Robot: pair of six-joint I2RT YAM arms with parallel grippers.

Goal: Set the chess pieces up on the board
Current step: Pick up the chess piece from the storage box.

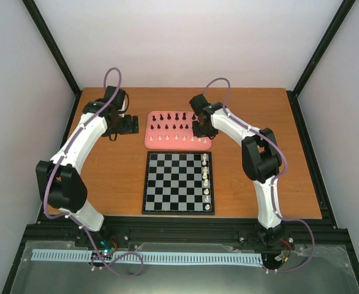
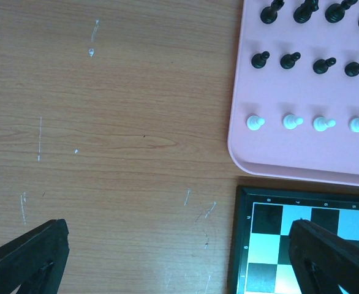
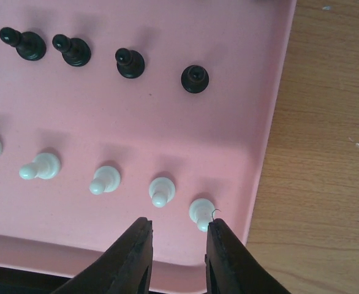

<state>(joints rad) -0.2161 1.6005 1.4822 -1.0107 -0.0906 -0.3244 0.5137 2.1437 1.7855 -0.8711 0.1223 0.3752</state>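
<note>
My right end effector fills the bottom of the right wrist view. Its two dark fingers stand a narrow gap apart with only pink tray between them. A cream-white pawn stands at about 1 o'clock from that gap, its top right against the tip of the right-hand finger. I cannot tell whether they touch. It is the end one of a row of white chess pieces running off toward 9 o'clock. A row of black pieces stands beyond it at 12 o'clock. All of these are on the pink tray, whose rim ends just at 3 o'clock of the pawn, with the wooden surface past it.

From above, this end effector hangs over the tray's 4 o'clock corner. The tray lies at 12 o'clock of the board, close to it. The board carries a single file of white pieces down its 3 o'clock edge, and the other squares in view are bare.

My left end effector is wide apart, holding nothing. It is over the surface at 9 o'clock of the tray, with the board's corner just inside its right-hand finger.
</note>
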